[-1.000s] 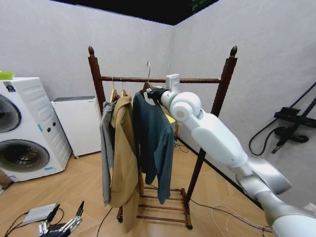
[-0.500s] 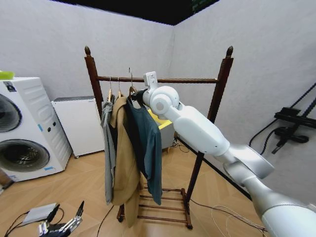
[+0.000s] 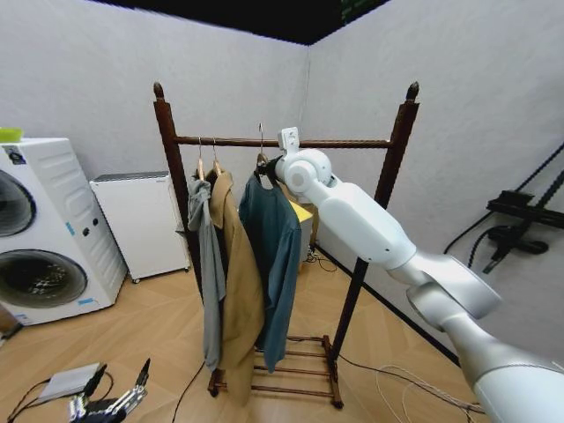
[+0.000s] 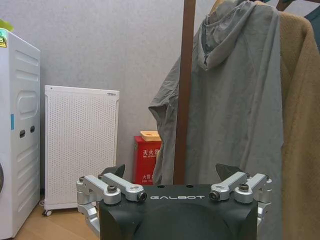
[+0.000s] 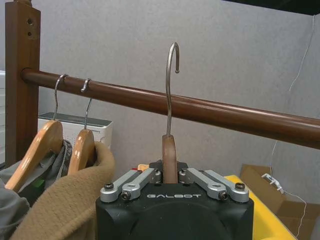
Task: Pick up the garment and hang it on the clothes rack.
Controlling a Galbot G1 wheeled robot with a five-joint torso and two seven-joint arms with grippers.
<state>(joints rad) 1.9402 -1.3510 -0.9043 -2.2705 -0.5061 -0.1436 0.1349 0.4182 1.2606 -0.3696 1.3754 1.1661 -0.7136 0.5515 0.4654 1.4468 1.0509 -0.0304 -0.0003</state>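
Garment point(image 3: 275, 256), a long teal jacket, hangs from its wooden hanger point(image 5: 169, 157), held up at crossbar height in front of the rack point(image 3: 392, 167). In the right wrist view the hanger's metal hook point(image 5: 171, 85) stands upright with its curl above the crossbar point(image 5: 210, 114); whether it is over the bar or just in front of it cannot be told. The rack is tall and reddish-brown, with two knob-topped posts and a low slatted shelf point(image 3: 295, 366) near the floor.

Beside the jacket on the rack hangs a tan coat point(image 3: 238, 282), and next to that a grey hooded jacket point(image 3: 208, 264), both on wooden hangers hooked over the bar. The teal cloth hangs close against the tan coat.

A white washing machine point(image 3: 44, 229) stands at the robot's left by the wall, with a white perforated cabinet point(image 3: 141, 220) next to it. A small red box point(image 4: 145, 157) sits on the floor behind the rack's post.

The right arm reaches up and across to the bar; its gripper point(image 5: 170, 176) has its fingers closed on the hanger's neck, just under the hook. The left gripper point(image 4: 175, 182) hangs low near the floor, parked, its fingers spread apart, facing the grey jacket.
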